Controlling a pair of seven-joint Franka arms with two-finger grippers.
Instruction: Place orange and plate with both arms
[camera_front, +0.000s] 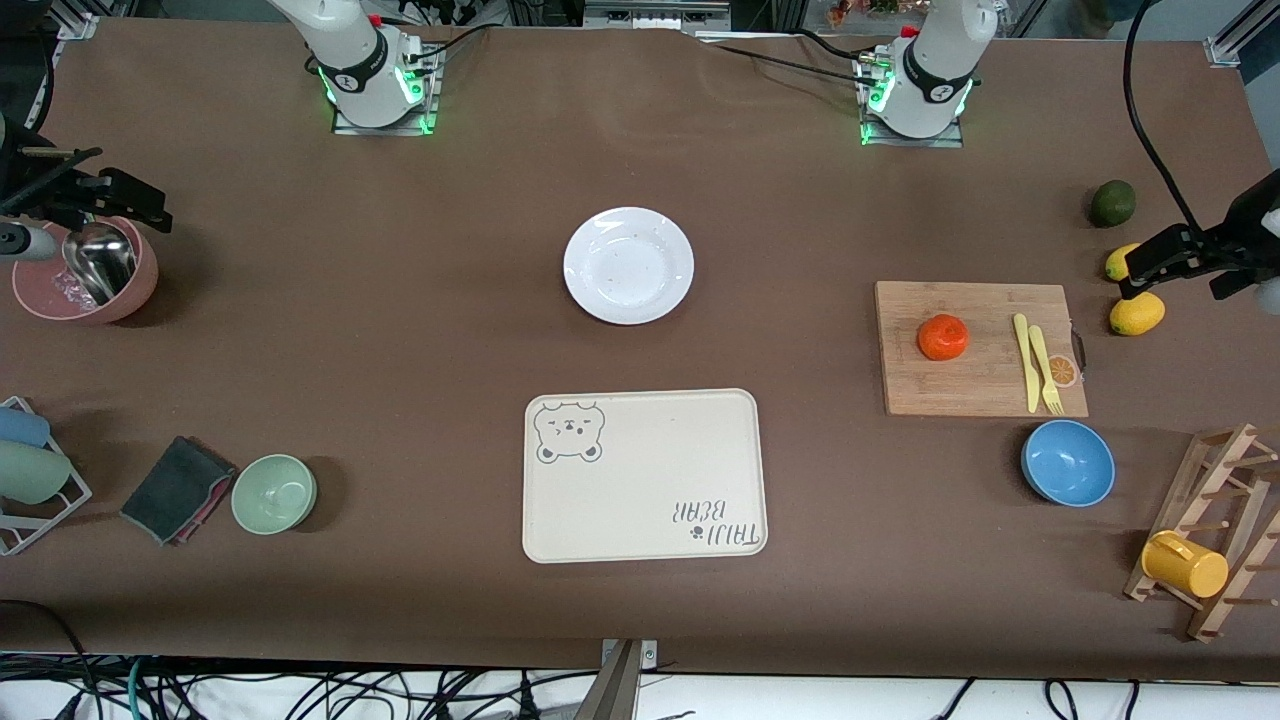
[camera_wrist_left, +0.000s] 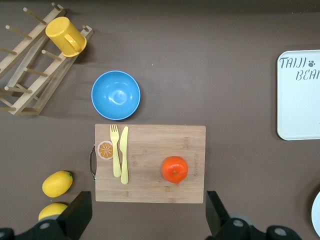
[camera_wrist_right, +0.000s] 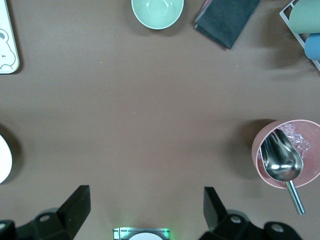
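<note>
The orange (camera_front: 943, 337) lies on a wooden cutting board (camera_front: 975, 390) toward the left arm's end of the table; the left wrist view shows the orange (camera_wrist_left: 175, 169) too. The white plate (camera_front: 628, 265) rests flat on the table between the two bases, farther from the front camera than the cream bear tray (camera_front: 643, 475). My left gripper (camera_front: 1150, 262) hangs open over the lemons, empty; in its wrist view the left gripper (camera_wrist_left: 147, 215) sits off the board's edge. My right gripper (camera_front: 110, 195) hovers open and empty over a pink bowl; its wrist view shows the right gripper (camera_wrist_right: 146, 207) above bare table.
A yellow knife and fork (camera_front: 1037, 362) lie on the board. A blue bowl (camera_front: 1068, 462), a rack with a yellow cup (camera_front: 1185, 563), lemons (camera_front: 1136, 313) and a green fruit (camera_front: 1112, 203) crowd that end. The pink bowl with a scoop (camera_front: 85, 270), a green bowl (camera_front: 274, 493) and a cloth (camera_front: 178, 489) sit at the other end.
</note>
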